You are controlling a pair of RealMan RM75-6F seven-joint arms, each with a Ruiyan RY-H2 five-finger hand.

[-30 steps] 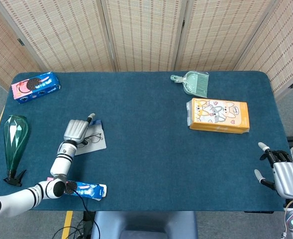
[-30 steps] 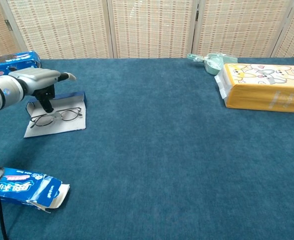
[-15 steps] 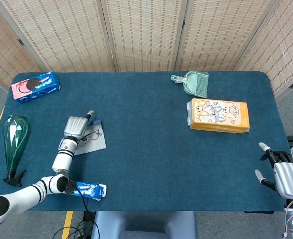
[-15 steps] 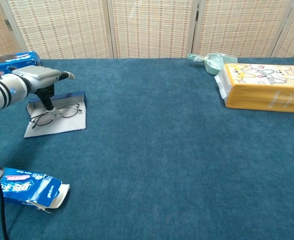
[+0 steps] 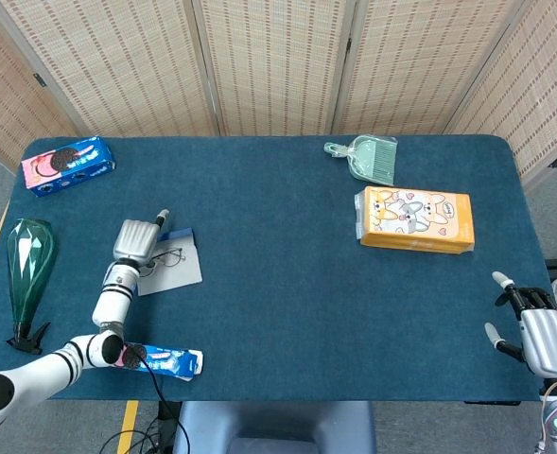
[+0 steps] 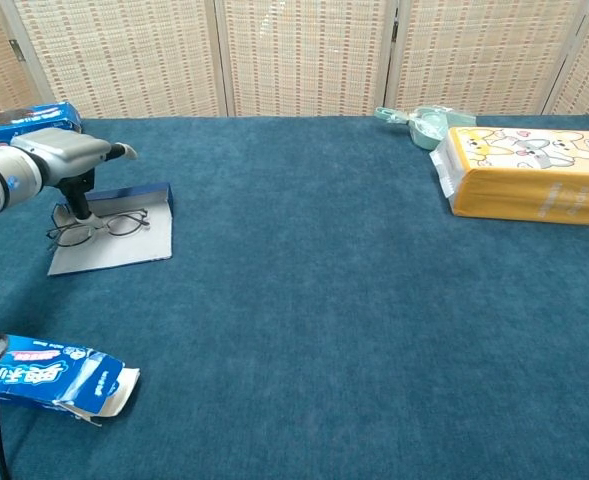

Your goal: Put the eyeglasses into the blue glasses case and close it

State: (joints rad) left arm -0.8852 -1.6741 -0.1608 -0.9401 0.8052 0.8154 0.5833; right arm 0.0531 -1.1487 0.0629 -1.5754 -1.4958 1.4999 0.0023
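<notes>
The eyeglasses (image 6: 96, 227) are thin and wire-framed, and they lie over the open blue glasses case (image 6: 119, 250), which shows a flat grey lining and a blue rim at its back. My left hand (image 6: 67, 160) is above the case's left end, with its fingers (image 6: 78, 207) reaching down and pinching the frame near the bridge. The frame's left end pokes past the case's left edge. In the head view the left hand (image 5: 134, 240), eyeglasses (image 5: 166, 257) and case (image 5: 179, 271) sit at the table's left. My right hand (image 5: 541, 337) is off the table's near right corner, holding nothing, its fingers apart.
A cookie box (image 5: 67, 165) sits at the far left. A green bottle (image 5: 29, 263) lies at the left edge. A torn blue packet (image 6: 59, 375) lies near the front. An orange tissue pack (image 5: 415, 219) and a green dustpan (image 5: 368, 158) are at the right.
My left hand has shifted left across the case, and the eyeglasses have moved left with it. The right hand has stayed put.
</notes>
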